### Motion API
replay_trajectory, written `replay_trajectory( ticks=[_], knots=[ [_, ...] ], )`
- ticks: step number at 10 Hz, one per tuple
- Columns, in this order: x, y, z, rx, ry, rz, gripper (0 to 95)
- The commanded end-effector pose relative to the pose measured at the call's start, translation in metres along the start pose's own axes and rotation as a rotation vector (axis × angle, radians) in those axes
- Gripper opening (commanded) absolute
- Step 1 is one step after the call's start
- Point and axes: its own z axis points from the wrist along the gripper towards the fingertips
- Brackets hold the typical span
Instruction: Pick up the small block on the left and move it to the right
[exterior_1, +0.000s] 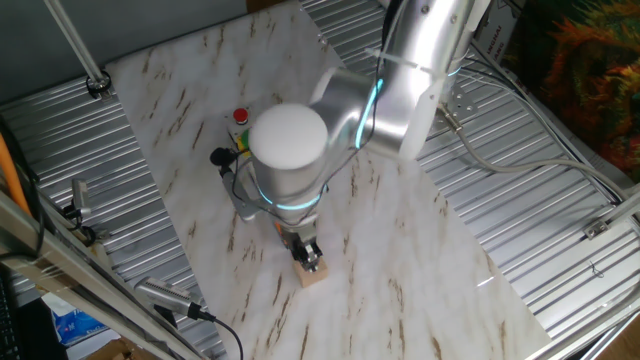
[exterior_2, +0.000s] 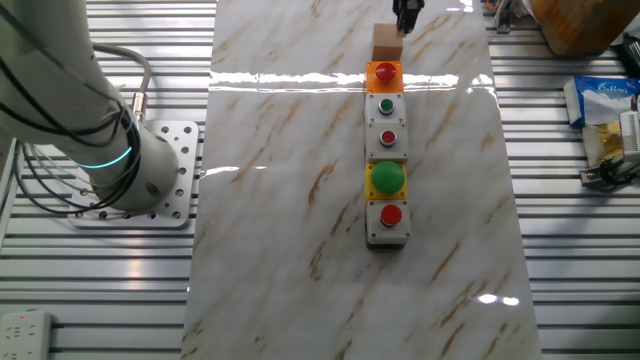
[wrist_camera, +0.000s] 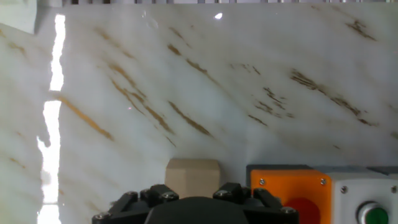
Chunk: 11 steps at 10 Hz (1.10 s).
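Small block (wrist_camera: 192, 178), plain tan wood, sits low centre in the hand view, directly ahead of the gripper (wrist_camera: 196, 200), whose dark housing fills the bottom edge; fingertips are not visible there. Just right of it, with a clear gap between, is the orange box (wrist_camera: 292, 191) with its red button, then a white box (wrist_camera: 367, 202) with a green one. In one fixed view the gripper (exterior_1: 309, 257) stands right over the block (exterior_1: 313, 272), fingers hovering above it; they are partly open, not clamped. The other fixed view puts the block (exterior_2: 387, 44) at upper centre, heading the button-box row (exterior_2: 387, 152). Judgement: the block's open sides face away from the orange box, so the fingers should straddle those. Beyond, veined marble tabletop (wrist_camera: 205, 81) runs to the top.
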Motion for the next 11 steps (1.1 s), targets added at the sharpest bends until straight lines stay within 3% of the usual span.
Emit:
replay_trajectory(
  ticks=[1, 4, 7, 11],
  knots=[
    [0.009, -0.015, -0.007, 0.000, -0.003, -0.018, 0.0],
    [0.032, -0.055, -0.026, -0.006, 0.004, -0.066, 0.0],
    [0.037, -0.098, -0.034, -0.008, 0.006, -0.109, 0.0],
    [0.041, -0.150, -0.035, -0.022, -0.001, -0.181, 0.0]
  ],
)
